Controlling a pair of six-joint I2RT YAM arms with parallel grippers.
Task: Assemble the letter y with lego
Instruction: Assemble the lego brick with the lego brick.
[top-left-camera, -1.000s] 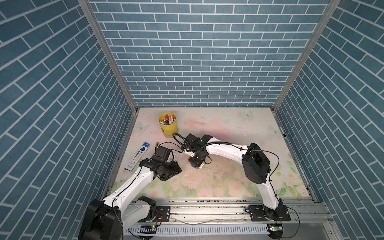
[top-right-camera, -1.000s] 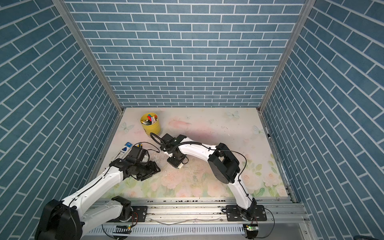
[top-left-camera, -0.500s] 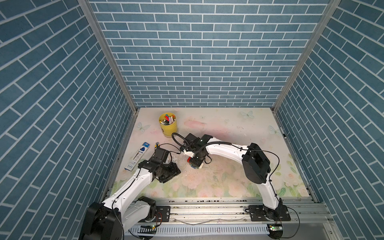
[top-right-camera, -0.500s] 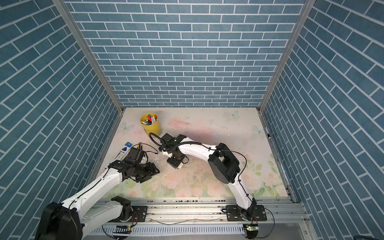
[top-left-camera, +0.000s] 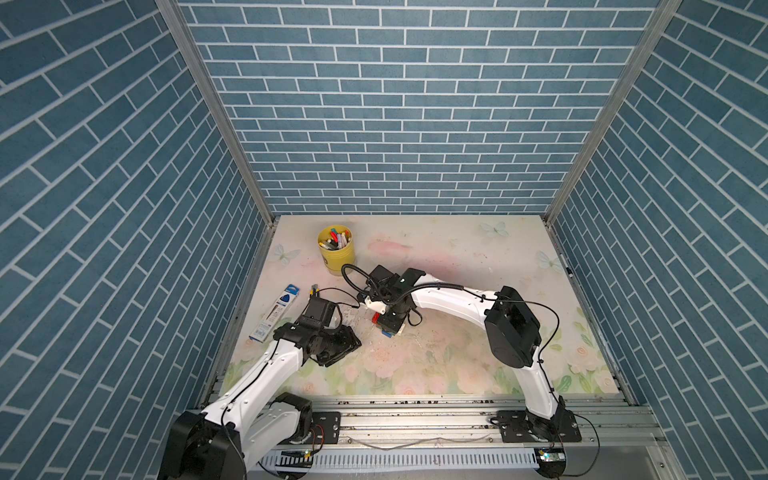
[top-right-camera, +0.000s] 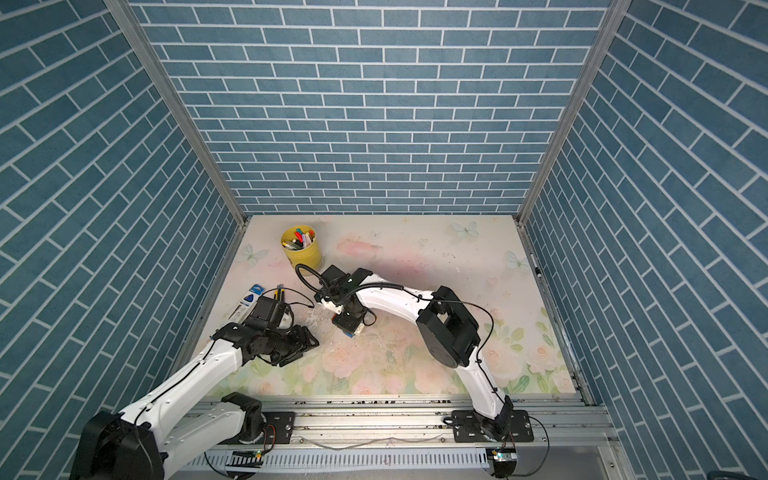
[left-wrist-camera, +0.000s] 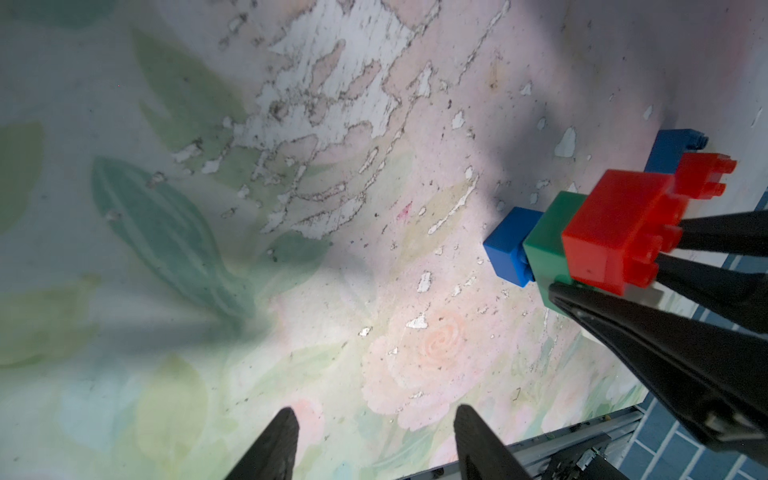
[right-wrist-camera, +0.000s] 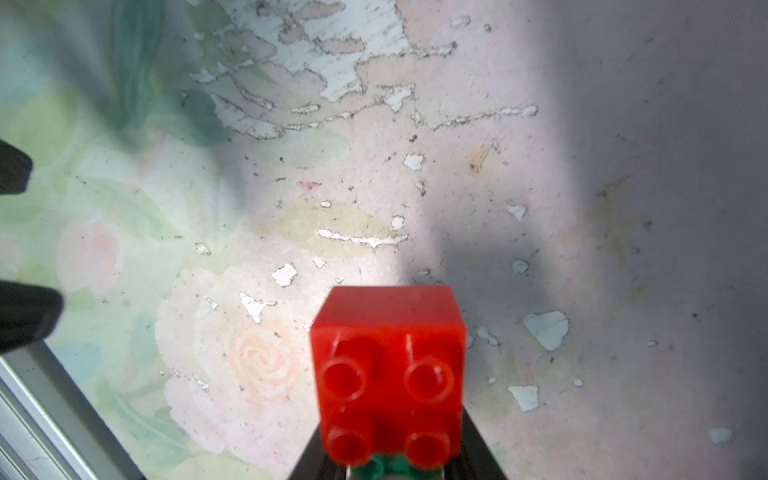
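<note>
The right fingers (left-wrist-camera: 665, 353) are clenched on the lego (top-left-camera: 387, 332), a joined cluster near the yellow cup (top-left-camera: 336, 249), on the cup's side toward the arm bases. In the left wrist view the cluster shows a red brick (left-wrist-camera: 619, 232) against a green brick (left-wrist-camera: 548, 245). A blue brick (left-wrist-camera: 511, 245) sits beside the green, with a second red brick (left-wrist-camera: 702, 174) and a second blue brick (left-wrist-camera: 673, 153) beyond. Whether the cluster touches the table (top-left-camera: 457, 257) I cannot tell. The left fingers (left-wrist-camera: 286, 444) stand released with nothing between them, farther from the cup than the lego.
</note>
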